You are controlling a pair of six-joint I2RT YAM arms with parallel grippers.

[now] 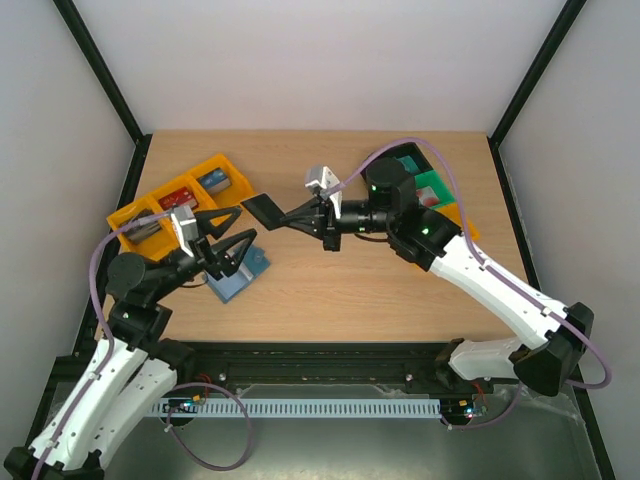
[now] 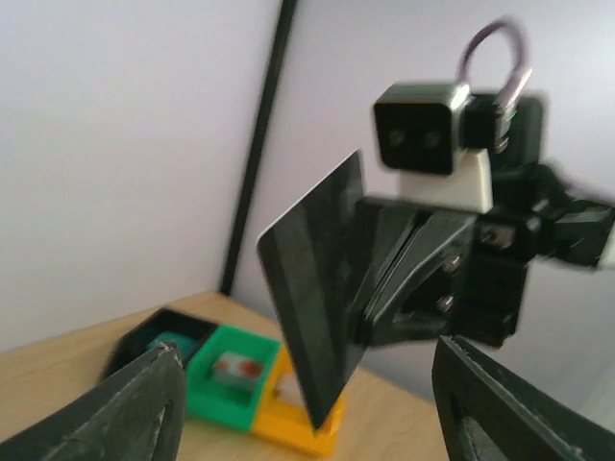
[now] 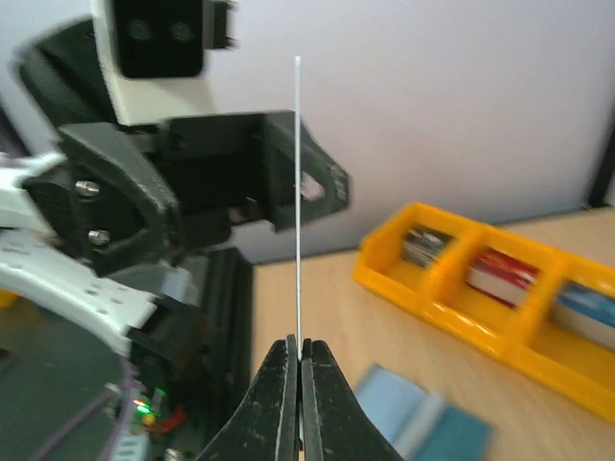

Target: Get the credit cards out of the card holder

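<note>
Clamping card [image 3: 298,192] in right claw [image 3: 300,346], long axis toward left claw [image 1: 244,222], fingers apart near its far end.

Right hand [image 3: 300,344] pinches a credit card [image 3: 298,192] edge-on; the card holder [image 3: 423,423] lies on the table [image 3: 384,317].

My right fingers [image 3: 274,408] are matt black plastic, the card [image 2: 322,288] smooth, dark and slightly glossy, the table [image 1: 350,290] smooth pale wood.
</note>
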